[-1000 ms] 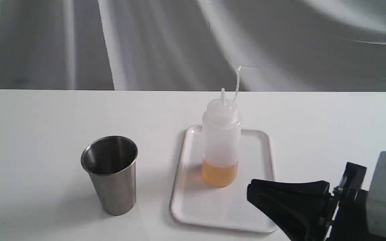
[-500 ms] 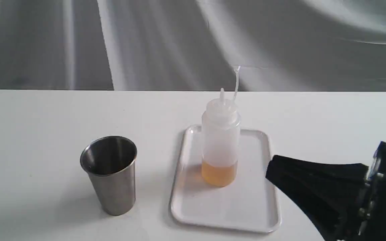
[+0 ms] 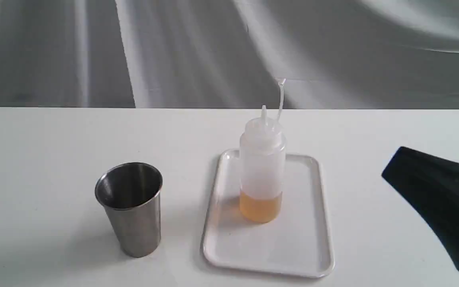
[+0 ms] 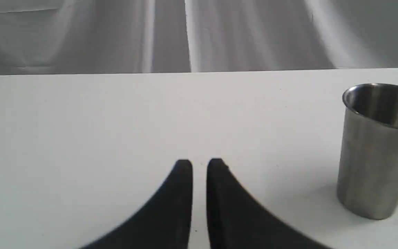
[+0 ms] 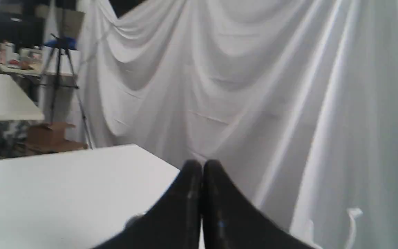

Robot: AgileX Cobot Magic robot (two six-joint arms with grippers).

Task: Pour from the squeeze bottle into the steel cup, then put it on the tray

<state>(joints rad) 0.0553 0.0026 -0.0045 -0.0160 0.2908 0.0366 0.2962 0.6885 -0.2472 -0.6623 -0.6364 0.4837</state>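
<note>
The squeeze bottle (image 3: 262, 167) stands upright on the white tray (image 3: 313, 247), amber liquid in its lower part and its cap strap sticking up. Left of the tray stands the steel cup (image 3: 132, 207), upright on the table; the left wrist view shows the steel cup (image 4: 378, 148) too. My right gripper (image 3: 389, 172) is well right of the tray, shut and holding nothing; the right wrist view shows the right gripper (image 5: 201, 166) with its fingers together, facing the curtain. My left gripper (image 4: 199, 164) is shut over bare table, apart from the cup, and out of the exterior view.
A white table (image 3: 34, 159) carries everything, with a draped grey-white curtain (image 3: 213, 52) behind its far edge. A tripod (image 5: 59, 69) and another table (image 5: 2, 100) stand beyond in the right wrist view.
My right gripper has pulled back to the right and upward, away from the tray. The bottle, cup and tray have not moved.
</note>
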